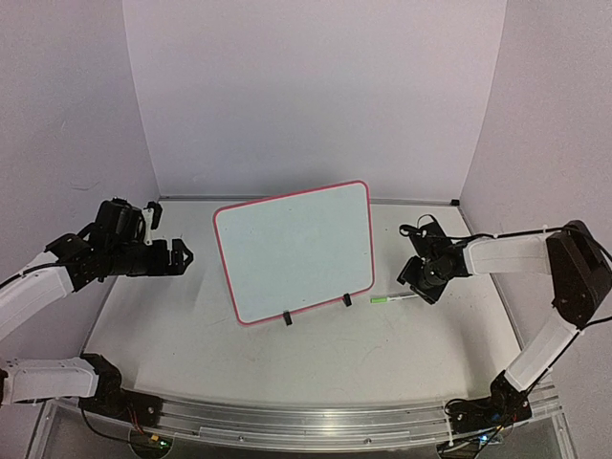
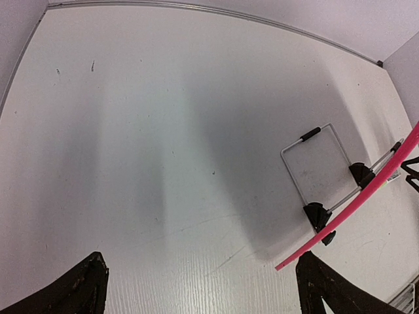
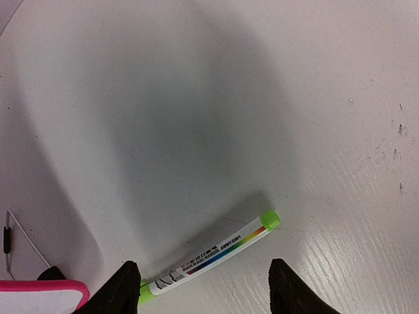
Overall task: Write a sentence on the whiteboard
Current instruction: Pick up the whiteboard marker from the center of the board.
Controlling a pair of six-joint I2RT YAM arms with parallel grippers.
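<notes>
The whiteboard (image 1: pixel 292 249) stands tilted on two black clip feet mid-table, with a red-pink frame and a blank white face. No sentence shows on it. A white marker (image 1: pixel 394 300) with green ends lies flat on the table just right of the board's foot. My right gripper (image 1: pixel 424 275) hovers low over the marker (image 3: pixel 209 255), which lies slantwise between its fingers. The jaws stand apart and the left finger (image 3: pixel 121 291) overlaps the marker's capped end. My left gripper (image 1: pixel 168 234) hangs open left of the board, nothing between its fingers. The board's pink edge (image 2: pixel 366 196) shows in the left wrist view.
A wire prop (image 2: pixel 321 163) with black clips holds the board up from behind. The board's pink corner (image 3: pixel 39 294) sits at the lower left of the right wrist view. White walls close in the table on three sides, and a metal rail (image 1: pixel 306 421) runs along the near edge.
</notes>
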